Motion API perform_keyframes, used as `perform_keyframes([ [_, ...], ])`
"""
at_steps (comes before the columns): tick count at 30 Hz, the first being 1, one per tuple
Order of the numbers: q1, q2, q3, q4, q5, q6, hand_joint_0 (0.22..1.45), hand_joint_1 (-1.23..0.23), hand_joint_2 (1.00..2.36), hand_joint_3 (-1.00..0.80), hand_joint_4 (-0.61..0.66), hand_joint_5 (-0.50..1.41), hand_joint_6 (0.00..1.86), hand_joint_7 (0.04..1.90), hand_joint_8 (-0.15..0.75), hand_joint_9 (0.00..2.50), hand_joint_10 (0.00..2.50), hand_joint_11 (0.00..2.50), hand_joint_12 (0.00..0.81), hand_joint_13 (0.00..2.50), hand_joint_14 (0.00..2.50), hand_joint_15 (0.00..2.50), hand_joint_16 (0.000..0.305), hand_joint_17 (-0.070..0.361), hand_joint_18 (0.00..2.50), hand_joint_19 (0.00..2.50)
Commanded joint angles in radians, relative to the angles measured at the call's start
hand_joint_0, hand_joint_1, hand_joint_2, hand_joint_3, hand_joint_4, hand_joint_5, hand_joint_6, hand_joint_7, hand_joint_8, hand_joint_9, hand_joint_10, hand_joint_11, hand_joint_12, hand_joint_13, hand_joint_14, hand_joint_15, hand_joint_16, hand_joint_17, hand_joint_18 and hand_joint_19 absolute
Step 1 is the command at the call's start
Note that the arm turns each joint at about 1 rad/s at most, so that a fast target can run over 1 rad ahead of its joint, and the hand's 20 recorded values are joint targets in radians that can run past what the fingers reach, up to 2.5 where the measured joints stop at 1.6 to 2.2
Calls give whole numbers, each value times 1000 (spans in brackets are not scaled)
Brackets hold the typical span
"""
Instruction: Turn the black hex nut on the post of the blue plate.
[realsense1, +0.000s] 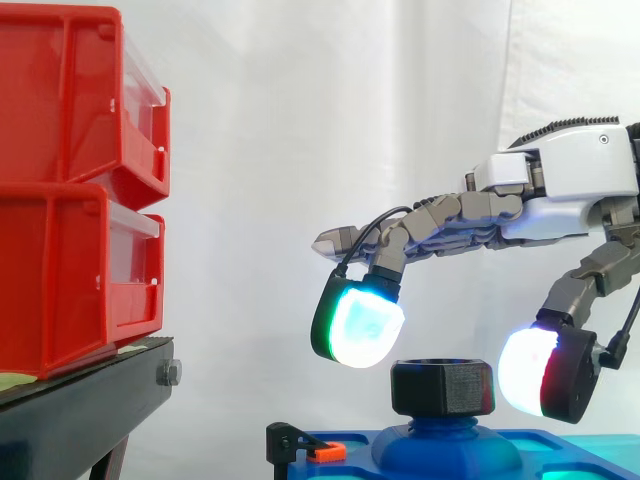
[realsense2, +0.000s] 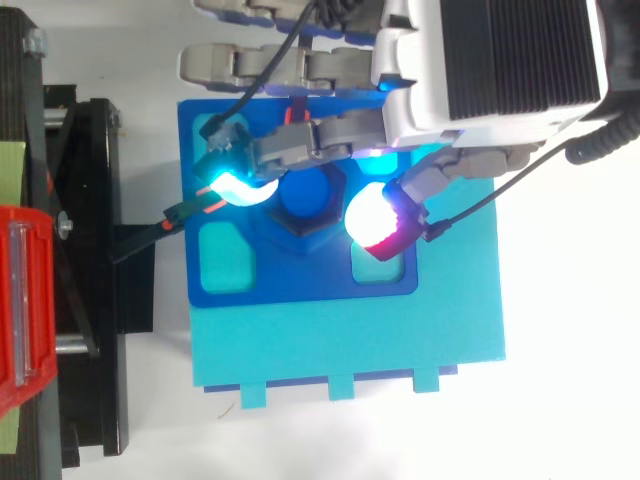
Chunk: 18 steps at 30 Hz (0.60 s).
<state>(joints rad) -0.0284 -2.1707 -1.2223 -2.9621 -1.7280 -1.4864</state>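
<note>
where the hand overhangs, the black hex nut is partly hidden.

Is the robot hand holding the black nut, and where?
Nothing is held yet. The hand hovers over the black hex nut with a glowing pad at each side, not gripping it.
</note>
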Motion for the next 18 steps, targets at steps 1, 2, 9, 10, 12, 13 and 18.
perform_keyframes([
  [1, -1, 0, 0, 0, -1, 0, 461, -747, 1000, -500, -7, -300, 502, 726, 113, 0, 0, 0, 299, 0, 1, 0, 43, 97, 0, 84],
  [2, -1, 0, 0, 0, -1, 0, 455, -740, 1000, -500, 1, -300, 502, 731, 115, 0, 0, 0, 302, 0, 2, 0, 44, 98, 0, 83],
  [9, 1, 0, 0, 5, -1, 0, 430, -690, 1000, -500, 34, -300, 502, 747, 130, 0, 0, 0, 315, 0, 0, 0, 46, 103, 0, 92],
  [10, 1, 0, 0, 6, -1, 0, 429, -687, 1000, -500, 36, -300, 502, 747, 130, 0, 0, 0, 315, 0, 0, 1, 46, 103, 0, 96],
  [12, 1, -1, 0, 8, -1, 0, 429, -687, 1000, -500, 38, -300, 502, 749, 129, 0, 0, 0, 315, 0, 0, 0, 46, 103, 0, 91],
  [13, 1, -4, 0, 8, -1, 0, 429, -686, 1000, -500, 39, -300, 502, 747, 129, 0, 0, 0, 316, 0, 0, 0, 46, 103, 0, 97],
  [18, -1, -44, 0, 28, -2, 8, 430, -682, 1000, -500, 41, -300, 502, 750, 130, 0, 0, 0, 316, 0, 0, 1, 45, 102, 0, 91],
])
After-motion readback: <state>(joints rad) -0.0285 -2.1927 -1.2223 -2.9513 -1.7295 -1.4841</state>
